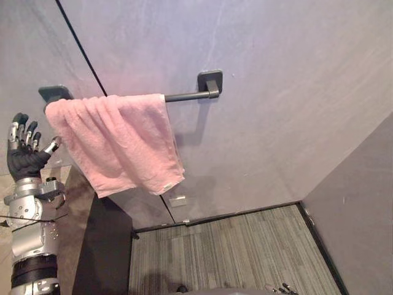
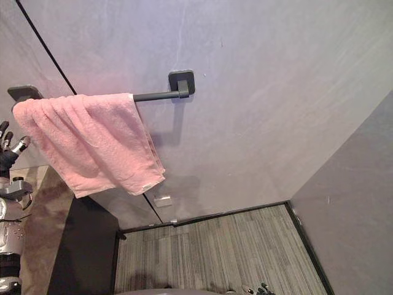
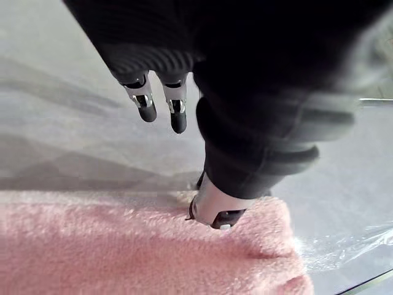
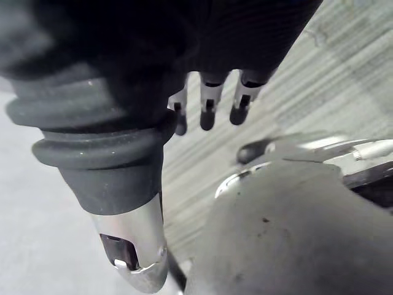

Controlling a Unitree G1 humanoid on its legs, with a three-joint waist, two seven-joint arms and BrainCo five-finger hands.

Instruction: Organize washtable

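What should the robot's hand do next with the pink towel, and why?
Probably bring the left hand to the pink towel's lower left edge and close its fingers on it: the towel hangs in folds over the bar, and the hand's fingers are straight, holding nothing.

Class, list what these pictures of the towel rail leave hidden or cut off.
Towel bar: left stretch hidden under the pink towel, both eye views.
Brown countertop: cut off by the eye views' left edge; what it holds is unseen.
Left hand: in its wrist view, whether the thumb touches the towel is unclear.
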